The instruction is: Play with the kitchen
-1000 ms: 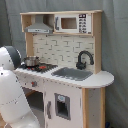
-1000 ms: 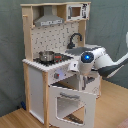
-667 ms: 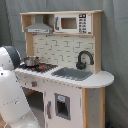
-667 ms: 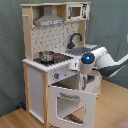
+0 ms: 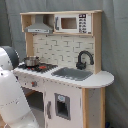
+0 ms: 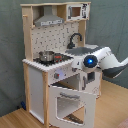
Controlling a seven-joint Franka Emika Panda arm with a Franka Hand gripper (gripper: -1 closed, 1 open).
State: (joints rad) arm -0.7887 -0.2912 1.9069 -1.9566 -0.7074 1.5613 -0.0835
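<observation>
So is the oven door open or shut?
Open. In the second exterior view the oven door hangs forward from the kitchen.

The robot arm (image 5: 11, 95) fills the lower left of the first exterior view, cut off by the left and bottom edges and hiding the toy kitchen's (image 5: 75, 60) lower left front, including part of what sits beneath the stovetop (image 5: 39, 67). In the second exterior view, the arm (image 6: 100, 60) enters from the right edge and masks part of the sink (image 6: 86, 49) and the cabinet front behind it; its jaws cannot be made out in either view. The microwave's (image 5: 73, 23) buttons are too blurred to read, and the inside of the small pot (image 6: 46, 56) on the stovetop cannot be seen. The open oven door's (image 6: 70, 102) lower corner runs to the bottom edge.
</observation>
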